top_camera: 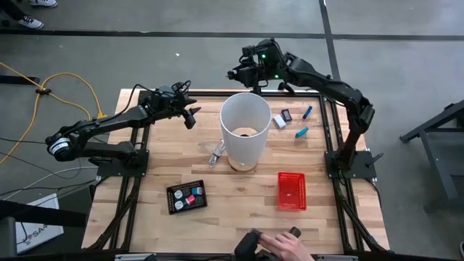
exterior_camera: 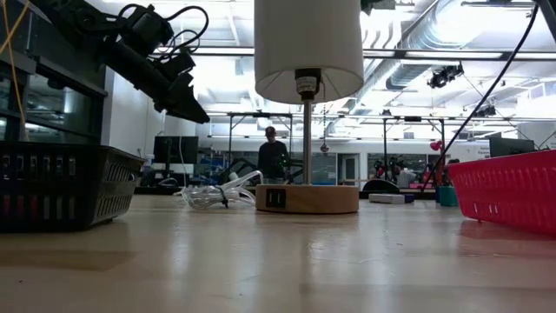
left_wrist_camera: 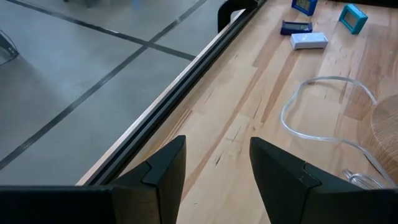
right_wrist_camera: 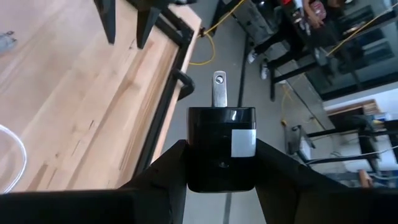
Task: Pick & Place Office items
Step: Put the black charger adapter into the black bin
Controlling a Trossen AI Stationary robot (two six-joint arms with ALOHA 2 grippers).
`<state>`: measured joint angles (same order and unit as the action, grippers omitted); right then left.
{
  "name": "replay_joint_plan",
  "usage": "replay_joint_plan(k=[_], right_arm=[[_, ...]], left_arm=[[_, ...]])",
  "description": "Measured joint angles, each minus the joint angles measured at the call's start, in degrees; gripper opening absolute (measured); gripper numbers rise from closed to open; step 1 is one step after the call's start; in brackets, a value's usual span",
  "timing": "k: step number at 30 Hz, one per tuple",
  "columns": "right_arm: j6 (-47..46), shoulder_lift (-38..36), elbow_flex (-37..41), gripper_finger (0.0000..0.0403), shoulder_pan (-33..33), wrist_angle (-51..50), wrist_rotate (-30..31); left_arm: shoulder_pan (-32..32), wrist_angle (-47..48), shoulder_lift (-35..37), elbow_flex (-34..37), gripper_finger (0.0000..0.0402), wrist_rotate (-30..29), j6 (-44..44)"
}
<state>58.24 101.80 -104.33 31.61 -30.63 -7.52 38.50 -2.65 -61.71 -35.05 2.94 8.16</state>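
My right gripper (right_wrist_camera: 221, 155) is shut on a black plug adapter (right_wrist_camera: 221, 134) with a white label and metal prongs. It hangs high over the table's far edge, behind the lamp shade (top_camera: 244, 127). My left gripper (left_wrist_camera: 217, 162) stands open over the far left of the table (top_camera: 192, 116), nothing between its fingers. A white block (top_camera: 279, 121) and a black piece (top_camera: 286, 114) lie flat, and a blue piece (top_camera: 308, 111) and a teal piece (top_camera: 301, 132) stand on edge, on the wood at the far right. My right gripper pinches the adapter's two side faces (right_wrist_camera: 193, 149) between its two fingers. The prong (right_wrist_camera: 219, 88) sticks out past the fingertips, pointing away from the wrist. The adapter is lifted clear of the table; the fingers slant somewhat downward.
A lamp with a wooden base (exterior_camera: 307, 198) stands mid-table, a clear cable (top_camera: 216, 152) beside it. A black tray (top_camera: 187, 196) with small pieces sits near left, a red mesh basket (top_camera: 291, 190) near right. A person's hand (top_camera: 279, 243) rests at the near edge.
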Motion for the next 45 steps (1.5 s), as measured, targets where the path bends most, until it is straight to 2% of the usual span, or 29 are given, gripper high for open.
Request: replay_joint_plan(k=[14, 22, 34, 36, 40, 45], right_arm=[[-5.7, -6.9, 0.0, 0.0139, -0.5, 0.0, 0.4], [-6.3, -10.6, 0.0, 0.0139, -0.8, -3.5, 8.1], [-6.9, -14.8, 0.0, 0.0139, -4.8, -3.8, 7.7], [-5.7, -15.4, 0.0, 0.0139, -6.0, -3.4, 9.7], [-6.1, -16.3, 0.0, 0.0139, -8.5, -5.2, 18.6], [-11.9, -16.9, 0.0, 0.0139, -12.6, -11.9, 29.5]], left_arm=[[0.0, 0.0, 0.0, 0.0, 0.0172, 0.0, 0.0], [0.0, 0.0, 0.0, 0.0, 0.0172, 0.0, 0.0], [0.0, 0.0, 0.0, 0.0, 0.0172, 0.0, 0.0], [0.0, 0.0, 0.0, 0.0, 0.0172, 0.0, 0.0], [0.0, 0.0, 0.0, 0.0, 0.0172, 0.0, 0.0], [0.0, -0.2, 0.0, 0.0, 0.0172, 0.0, 0.0]])
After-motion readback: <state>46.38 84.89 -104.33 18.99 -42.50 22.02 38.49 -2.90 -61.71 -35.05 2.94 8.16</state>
